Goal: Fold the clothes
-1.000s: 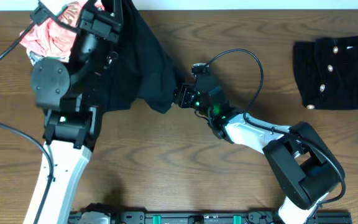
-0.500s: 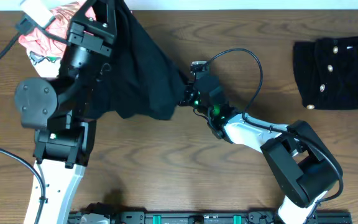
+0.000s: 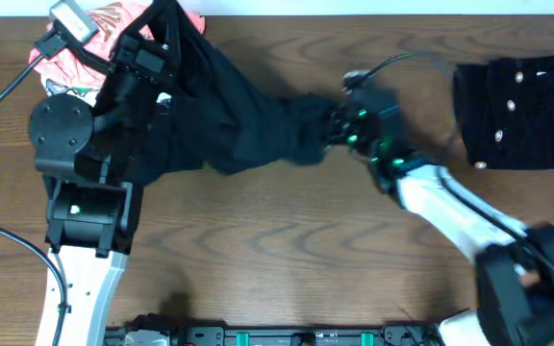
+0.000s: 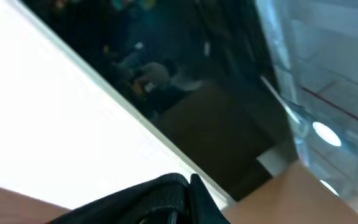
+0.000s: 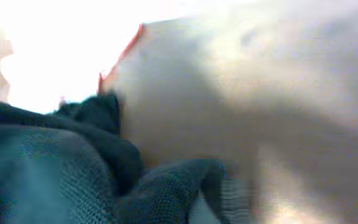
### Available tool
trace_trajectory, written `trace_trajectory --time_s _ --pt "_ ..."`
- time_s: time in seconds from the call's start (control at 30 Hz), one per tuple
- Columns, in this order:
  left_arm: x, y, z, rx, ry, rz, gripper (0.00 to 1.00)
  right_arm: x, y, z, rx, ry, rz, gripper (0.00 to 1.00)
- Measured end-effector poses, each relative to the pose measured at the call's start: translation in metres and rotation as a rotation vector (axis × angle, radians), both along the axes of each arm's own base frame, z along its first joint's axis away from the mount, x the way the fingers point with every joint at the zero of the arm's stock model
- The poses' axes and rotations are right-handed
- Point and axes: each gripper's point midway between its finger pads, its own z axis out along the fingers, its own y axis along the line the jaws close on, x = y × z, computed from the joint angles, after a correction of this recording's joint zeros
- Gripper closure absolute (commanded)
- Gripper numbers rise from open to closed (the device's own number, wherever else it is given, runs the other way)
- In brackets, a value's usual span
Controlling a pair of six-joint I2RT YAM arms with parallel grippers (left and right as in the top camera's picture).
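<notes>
If lettered, illegibly so: taut black garment point(image 3: 248, 130)

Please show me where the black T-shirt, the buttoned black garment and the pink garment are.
black T-shirt point(image 3: 248, 135), overhead view, middle of the stretched cloth.
buttoned black garment point(image 3: 537, 111), overhead view, its centre.
pink garment point(image 3: 54, 60), overhead view, its visible left part.
</notes>
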Motion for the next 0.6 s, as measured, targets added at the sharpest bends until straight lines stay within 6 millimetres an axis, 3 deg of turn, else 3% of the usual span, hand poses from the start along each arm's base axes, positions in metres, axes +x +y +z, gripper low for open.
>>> trace_trajectory --time_s 0.2,0.47,0.6 --pt "0.003 0.017 0.004 0.02 -0.025 0.052 0.94 0.005 -0.038 0.093 -0.037 -0.183 -0.032 0.99" --pt "-0.002 0.018 0.024 0.018 -0.114 0.047 0.94 -0.009 -0.078 0.15 -0.153 -0.166 -0.046 0.99" --pt "-0.014 0.018 0.031 0.03 -0.136 0.044 0.94 -0.028 -0.102 0.193 -0.199 -0.172 -0.074 0.99"
